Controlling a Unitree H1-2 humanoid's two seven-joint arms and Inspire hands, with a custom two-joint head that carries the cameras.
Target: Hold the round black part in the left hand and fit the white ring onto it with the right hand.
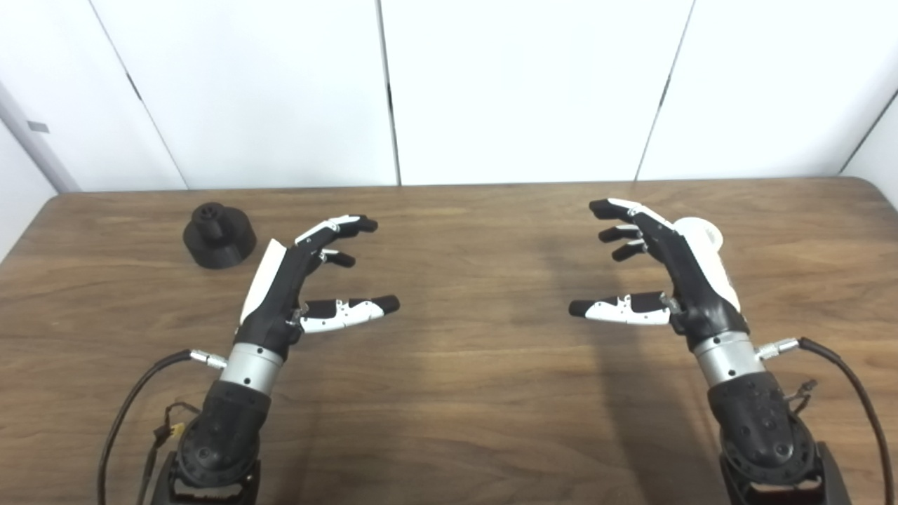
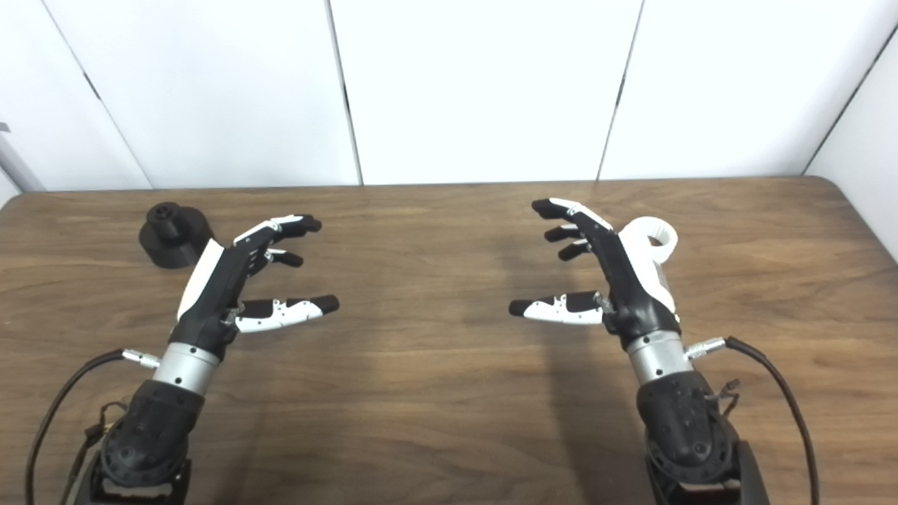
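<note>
1. Left hand (image 1: 295, 280) at the left-centre of the frame, above the wooden table (image 1: 463, 393), with the fingers (image 1: 337, 226) spread apart and the thumb (image 1: 351, 311) pointing to the right. Holding nothing.
2. Right hand (image 2: 617, 273) at the right-centre of the frame, mirrored to the left one, fingers spread and thumb pointing to the left. Also holding nothing.
3. Round black part (image 1: 218, 235) in the upper left of the frame, standing on the table, with a small raised hub on top. Near the left hand, just behind and to the left of it, not touching.
4. White ring (image 2: 656, 238) in the upper right of the frame, on the table behind the right hand, partly hidden by the back of this hand. Cannot tell if touching the hand or only behind it.
5. Both hands well apart from each other, with bare table between them.
</note>
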